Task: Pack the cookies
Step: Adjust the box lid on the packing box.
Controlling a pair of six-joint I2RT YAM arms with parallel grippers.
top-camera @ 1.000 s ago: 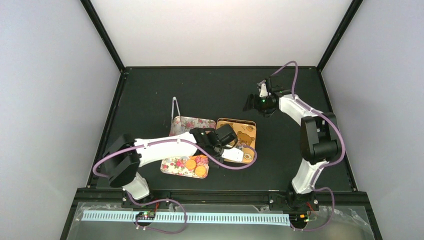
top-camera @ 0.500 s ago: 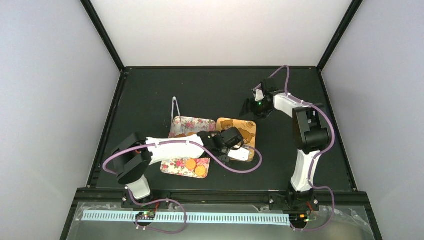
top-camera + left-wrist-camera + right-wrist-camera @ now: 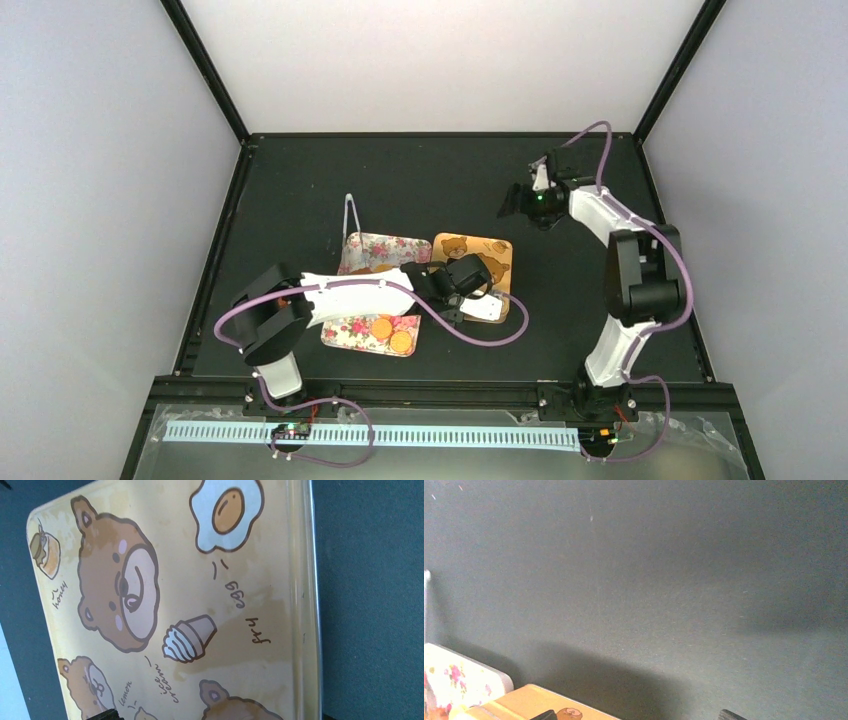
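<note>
The left arm (image 3: 350, 290) hides part of the flowery tin (image 3: 375, 246). The right tool (image 3: 639, 716) shows only fingertips (image 3: 730, 714) at the bottom edge.

We find the far part of the bench (image 3: 420, 172) open, also the strip between the bear tin (image 3: 492, 250) and the right arm (image 3: 640, 280). The left arm (image 3: 350, 288) stretches over the bear tin and the floral tray (image 3: 345, 338) holding cookies (image 3: 401, 342).

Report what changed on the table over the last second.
The left gripper slid rightward over the bear-print tin, its arm stretching out. The right gripper shifted slightly right and away from the tin. Nothing visibly gripped or released. The floral tray, its two orange cookies and the white tongs stayed put.
</note>
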